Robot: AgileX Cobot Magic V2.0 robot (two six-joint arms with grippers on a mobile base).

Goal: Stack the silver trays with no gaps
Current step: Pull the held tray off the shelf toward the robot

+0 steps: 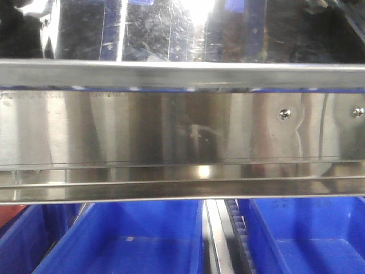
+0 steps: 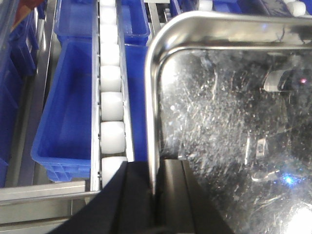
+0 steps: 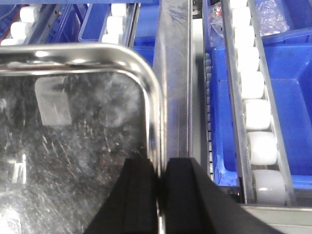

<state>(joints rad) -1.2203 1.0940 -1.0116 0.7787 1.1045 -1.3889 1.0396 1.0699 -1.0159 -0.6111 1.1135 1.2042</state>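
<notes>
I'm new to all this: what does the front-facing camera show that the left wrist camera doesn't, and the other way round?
Only the front-facing view shows the long steel rail with its two screws. Only the left wrist view shows the left gripper closed on the rim of the silver tray, and a row of white rollers beside it. Both views show the tray's scratched, mirror-like bottom and blue bins.

Left tool (image 2: 157,195), right tool (image 3: 161,190): matte black fingers (image 2: 127,200)
</notes>
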